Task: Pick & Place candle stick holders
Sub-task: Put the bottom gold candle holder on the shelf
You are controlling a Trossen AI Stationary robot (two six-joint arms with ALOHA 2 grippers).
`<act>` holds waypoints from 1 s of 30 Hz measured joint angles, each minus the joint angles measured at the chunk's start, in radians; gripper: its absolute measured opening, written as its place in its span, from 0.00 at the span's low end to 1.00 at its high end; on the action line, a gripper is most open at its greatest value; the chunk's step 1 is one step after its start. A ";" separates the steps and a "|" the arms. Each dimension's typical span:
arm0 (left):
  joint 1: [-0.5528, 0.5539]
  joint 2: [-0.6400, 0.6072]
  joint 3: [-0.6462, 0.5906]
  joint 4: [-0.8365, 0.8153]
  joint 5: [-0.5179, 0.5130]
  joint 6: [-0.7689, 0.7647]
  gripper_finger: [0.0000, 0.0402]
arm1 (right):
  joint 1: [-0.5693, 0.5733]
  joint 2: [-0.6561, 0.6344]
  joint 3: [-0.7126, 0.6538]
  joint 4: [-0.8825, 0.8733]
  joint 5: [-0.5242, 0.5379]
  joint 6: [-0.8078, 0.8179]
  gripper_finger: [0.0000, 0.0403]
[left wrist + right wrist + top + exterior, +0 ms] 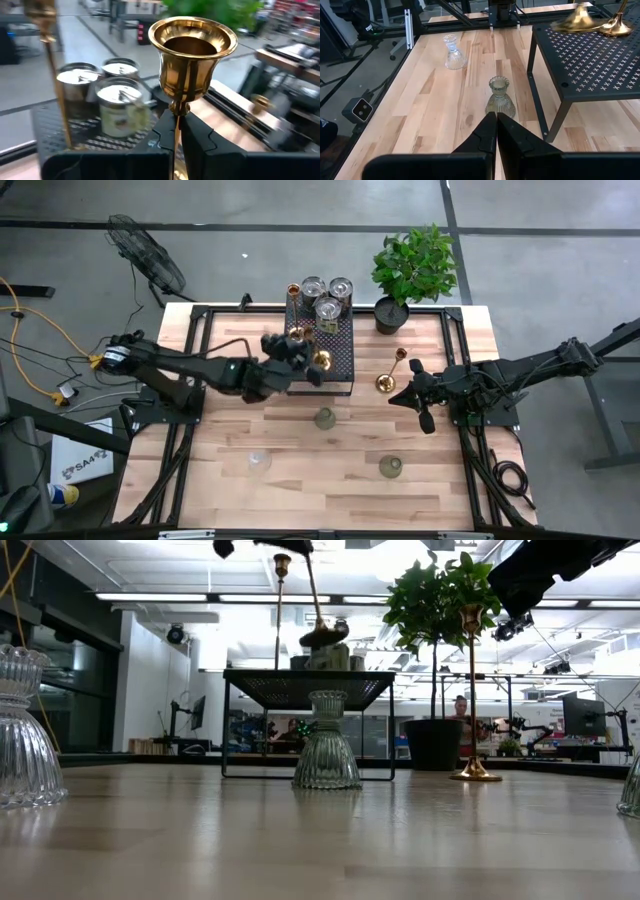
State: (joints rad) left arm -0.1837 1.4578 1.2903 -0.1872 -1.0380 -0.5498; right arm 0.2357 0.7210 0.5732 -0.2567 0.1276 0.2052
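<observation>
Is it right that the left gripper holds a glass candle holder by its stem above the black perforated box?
Not quite. The left gripper holds a brass candle holder, not glass, as the left wrist view shows. It is gripped by the stem above the black perforated box.

Two dark jointed arms over a pale wooden table (330, 490)

Both arms are matte black, built of boxy links joined by rounded joints, and each is mounted at a side edge of the table on a black frame. The left arm carries a small green light on its forearm and a pale sticker near its base end, off the table's left edge; thin black cables run along both arms. The left tool (176, 145) and the right tool (496, 131) look alike: two flat black fingers with stepped, notched inner edges tapering to a point, set on a broad black crossbar with rounded corners.
</observation>
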 joint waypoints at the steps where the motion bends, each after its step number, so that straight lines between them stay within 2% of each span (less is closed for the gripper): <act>1: 0.017 0.003 0.000 0.001 -0.002 -0.005 0.01 | 0.000 0.000 0.000 0.000 0.000 0.000 0.01; 6: 0.077 0.045 0.006 -0.003 0.012 -0.001 0.01 | 0.000 0.000 0.000 0.000 0.000 0.000 0.01; 17: 0.147 0.148 0.147 -0.111 0.051 0.048 0.01 | 0.000 0.000 0.000 0.000 0.000 0.000 0.01; 24: 0.169 0.153 0.151 -0.140 0.049 0.028 0.01 | 0.000 0.000 0.000 0.000 0.000 0.000 0.01; 30: 0.198 0.153 0.151 -0.180 0.087 -0.029 0.01 | 0.000 0.000 0.000 0.000 0.000 0.000 0.01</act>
State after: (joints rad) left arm 0.0138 1.6112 1.4414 -0.3669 -0.9514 -0.5787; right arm 0.2359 0.7208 0.5732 -0.2565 0.1276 0.2050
